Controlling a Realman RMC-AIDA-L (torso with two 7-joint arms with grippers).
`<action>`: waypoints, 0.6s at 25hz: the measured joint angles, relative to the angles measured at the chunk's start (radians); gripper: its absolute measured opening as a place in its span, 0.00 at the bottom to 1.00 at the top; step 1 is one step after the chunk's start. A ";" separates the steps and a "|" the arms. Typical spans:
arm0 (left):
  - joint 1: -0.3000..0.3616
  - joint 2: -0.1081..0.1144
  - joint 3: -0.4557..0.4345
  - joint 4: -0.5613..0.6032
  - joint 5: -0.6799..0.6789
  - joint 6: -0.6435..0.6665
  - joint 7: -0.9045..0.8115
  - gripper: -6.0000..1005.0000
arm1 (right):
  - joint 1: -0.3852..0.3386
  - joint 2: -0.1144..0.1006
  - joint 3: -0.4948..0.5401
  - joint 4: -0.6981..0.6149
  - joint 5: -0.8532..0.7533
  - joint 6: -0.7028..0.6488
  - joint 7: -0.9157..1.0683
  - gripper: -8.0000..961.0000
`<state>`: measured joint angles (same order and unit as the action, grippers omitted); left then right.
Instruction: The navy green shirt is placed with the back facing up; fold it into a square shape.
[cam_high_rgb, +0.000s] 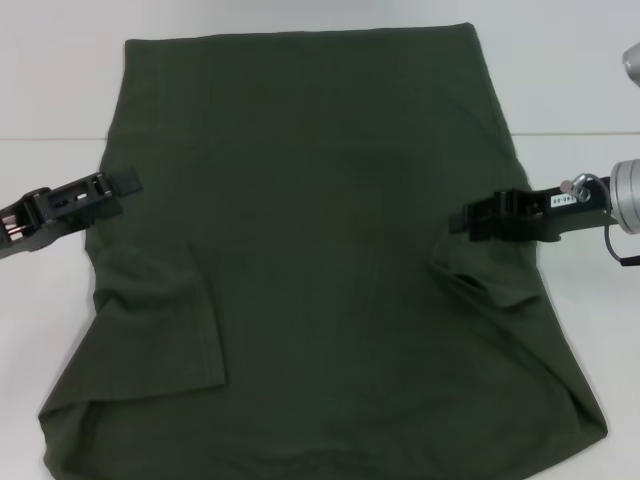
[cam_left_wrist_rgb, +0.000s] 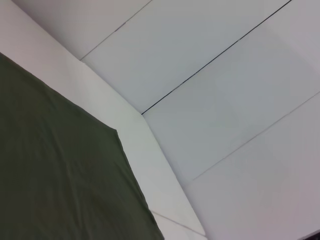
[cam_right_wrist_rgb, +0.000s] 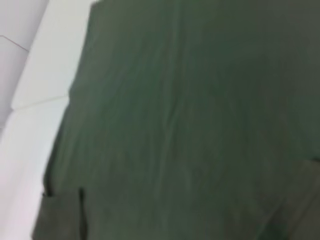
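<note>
navy green shirt (cam_high_rgb: 320, 250) lies flat on the white table (cam_high_rgb: 60, 90), between the two grippers | left gripper (cam_high_rgb: 128, 183) at the shirt's left edge, grip can't be told | right gripper (cam_high_rgb: 462, 217) over the right edge, grip can't be told | sleeves folded in.
</note>
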<state>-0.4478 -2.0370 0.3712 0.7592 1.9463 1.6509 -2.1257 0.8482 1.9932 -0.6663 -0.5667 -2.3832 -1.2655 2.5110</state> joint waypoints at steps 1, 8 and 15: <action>0.002 0.002 0.001 0.000 0.004 0.002 -0.008 0.88 | -0.004 -0.003 0.000 -0.003 0.023 -0.010 -0.006 0.25; 0.039 0.045 0.002 0.048 0.138 0.092 -0.171 0.87 | -0.019 -0.063 0.001 -0.025 0.096 -0.090 -0.015 0.54; 0.118 0.048 -0.074 0.140 0.314 0.200 -0.260 0.87 | -0.022 -0.078 -0.007 -0.062 0.097 -0.127 -0.014 0.58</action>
<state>-0.3299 -1.9887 0.2968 0.8992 2.2599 1.8510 -2.3853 0.8259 1.9156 -0.6729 -0.6289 -2.2863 -1.3927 2.4970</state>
